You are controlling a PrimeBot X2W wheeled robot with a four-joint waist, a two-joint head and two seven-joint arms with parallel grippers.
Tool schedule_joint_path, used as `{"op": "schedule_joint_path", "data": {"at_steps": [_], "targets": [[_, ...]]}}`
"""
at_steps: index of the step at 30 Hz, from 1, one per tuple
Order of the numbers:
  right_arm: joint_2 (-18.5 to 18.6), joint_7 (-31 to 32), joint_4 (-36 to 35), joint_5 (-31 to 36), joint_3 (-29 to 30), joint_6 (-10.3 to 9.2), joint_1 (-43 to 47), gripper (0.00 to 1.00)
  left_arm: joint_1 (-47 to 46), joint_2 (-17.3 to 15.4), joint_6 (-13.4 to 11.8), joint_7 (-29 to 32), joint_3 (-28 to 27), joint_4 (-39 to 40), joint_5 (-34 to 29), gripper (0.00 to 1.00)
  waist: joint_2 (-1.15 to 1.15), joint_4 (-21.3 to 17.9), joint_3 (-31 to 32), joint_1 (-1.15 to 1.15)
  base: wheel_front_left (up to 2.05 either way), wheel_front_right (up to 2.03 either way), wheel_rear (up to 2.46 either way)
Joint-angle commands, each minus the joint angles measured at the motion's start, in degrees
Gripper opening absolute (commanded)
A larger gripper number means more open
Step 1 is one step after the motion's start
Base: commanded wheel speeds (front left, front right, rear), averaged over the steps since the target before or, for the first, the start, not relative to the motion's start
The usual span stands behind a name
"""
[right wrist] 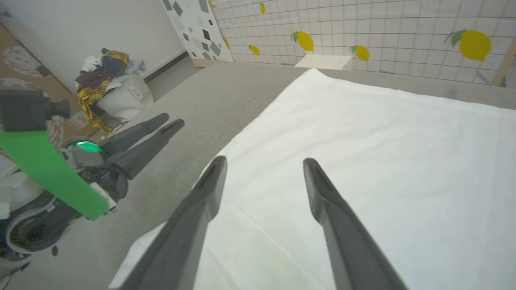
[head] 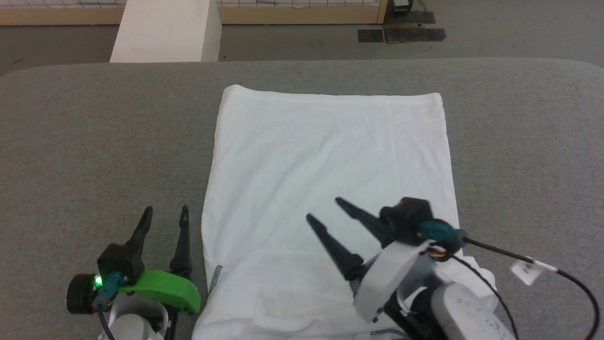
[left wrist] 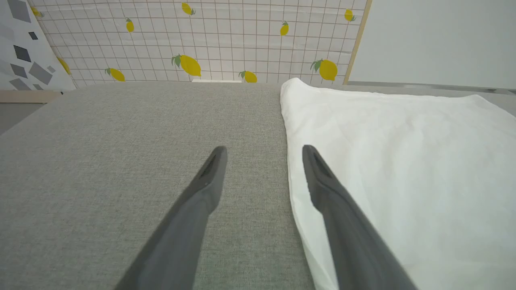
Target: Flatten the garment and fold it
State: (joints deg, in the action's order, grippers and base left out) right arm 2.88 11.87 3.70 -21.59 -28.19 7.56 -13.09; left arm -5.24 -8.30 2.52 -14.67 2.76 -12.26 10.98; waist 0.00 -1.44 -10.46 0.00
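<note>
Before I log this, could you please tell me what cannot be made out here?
- Head view: the white fabric shirt runs past the bottom edge; the right gripper and its arm cover its near corner.
- Right wrist view: clothes in the pale bin are too blurred to identify.

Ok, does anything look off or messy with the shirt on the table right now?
Mostly neat: the garment lies flat on the table. Only its near right corner seems to bunch out past the straight side edge.

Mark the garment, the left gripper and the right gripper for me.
garment [head: 330, 156], head view, middle of the white cloth.
left gripper [head: 167, 208], head view, midway between its fingertips.
right gripper [head: 323, 208], head view, midway between its fingertips.
</note>
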Motion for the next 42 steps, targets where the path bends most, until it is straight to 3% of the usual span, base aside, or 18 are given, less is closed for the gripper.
{"op": "schedule_joint_path", "data": {"at_steps": [1, 6, 11, 22, 33, 42], "targets": [[0.0, -2.0, -1.7, 1.3, 2.7, -0.08, 1.5, 1.0, -2.0, -1.0, 0.4, 0.3, 0.2, 0.1, -1.0, 1.0, 0.0, -1.6, 0.0, 0.0, 0.0, 0.0, 0.0], [0.0, -6.0, -7.9, 6.0, 13.2, -0.08, 5.3, 1.0, -7.1, -4.0, 2.0, 3.7, 1.3, 0.2, -1.6, 1.0, 0.0, -4.3, -1.7, 0.0, 0.0, 0.0, 0.0], [0.0, -8.1, -10.7, 7.8, 20.4, -0.08, 7.8, 1.0, -15.4, -10.4, 4.2, 12.4, 3.4, 0.1, -0.8, 1.0, 0.0, -8.1, -5.6, 0.0, 0.0, 0.0, 0.0], [0.0, -12.3, -8.6, 5.3, 24.2, -0.08, 6.6, 1.0, -35.1, -25.7, 4.9, 34.4, 9.3, -1.6, 11.4, 1.0, 0.0, -15.6, -17.0, 0.0, 0.0, 0.0, 0.0], [0.0, -14.8, -6.5, 2.7, 20.7, -0.08, 3.5, 1.0, -45.7, -29.7, 4.1, 52.4, 8.6, -4.1, 15.7, 1.0, 0.0, -19.1, -23.3, 0.0, 0.0, 0.0, 0.0], [0.0, -15.6, -5.0, 1.9, 19.9, -0.08, 1.6, 1.0, -44.9, -30.7, 0.1, 63.2, 8.9, -3.2, 16.9, 1.0, 0.0, -19.0, -24.5, 0.0, 0.0, 0.0, 0.0]]}}
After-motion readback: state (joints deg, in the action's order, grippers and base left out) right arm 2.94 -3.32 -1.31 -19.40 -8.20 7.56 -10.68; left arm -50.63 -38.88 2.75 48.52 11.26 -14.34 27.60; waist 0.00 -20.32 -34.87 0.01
